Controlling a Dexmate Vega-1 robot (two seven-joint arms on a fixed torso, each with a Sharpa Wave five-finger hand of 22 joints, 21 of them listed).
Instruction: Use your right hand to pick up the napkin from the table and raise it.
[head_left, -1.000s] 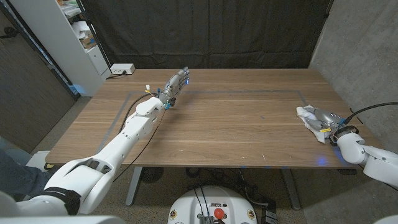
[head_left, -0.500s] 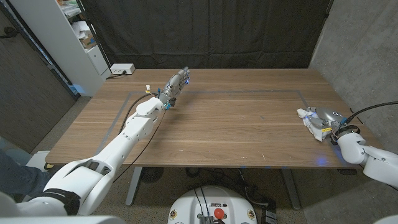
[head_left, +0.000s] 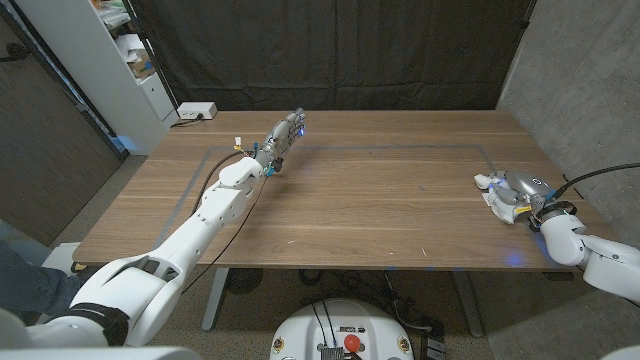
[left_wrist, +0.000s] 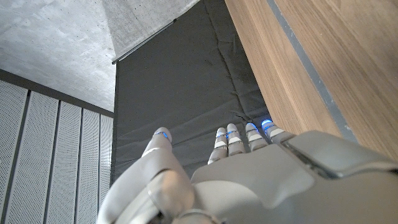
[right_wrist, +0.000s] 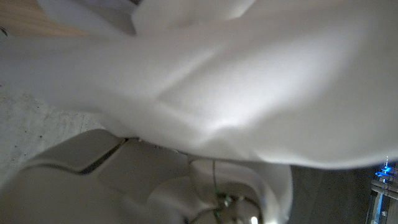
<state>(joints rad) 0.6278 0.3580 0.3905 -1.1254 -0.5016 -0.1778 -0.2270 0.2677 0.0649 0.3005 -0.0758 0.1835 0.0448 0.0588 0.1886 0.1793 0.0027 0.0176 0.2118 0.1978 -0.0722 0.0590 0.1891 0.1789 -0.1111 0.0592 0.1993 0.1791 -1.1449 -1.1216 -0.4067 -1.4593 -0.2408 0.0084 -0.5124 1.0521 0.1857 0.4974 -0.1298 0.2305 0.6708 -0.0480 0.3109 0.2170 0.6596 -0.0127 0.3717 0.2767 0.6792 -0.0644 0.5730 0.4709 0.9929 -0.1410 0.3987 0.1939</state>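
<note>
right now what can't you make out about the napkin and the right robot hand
- Head view: the right robot hand covers most of the napkin, so lift-off from the table is unclear.
- Right wrist view: blurred white napkin against the lens hides the fingers' grip.

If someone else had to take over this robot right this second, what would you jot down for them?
Right hand: at the table's right edge, fingers closed around the white napkin, which bunches under it; white cloth drapes close over that wrist's camera.
Left hand: far side of the table, holds nothing, fingers extended.
Done: napkin gripped.
Left: raise it; in the head view it looks low, at or just above the wood.
</note>
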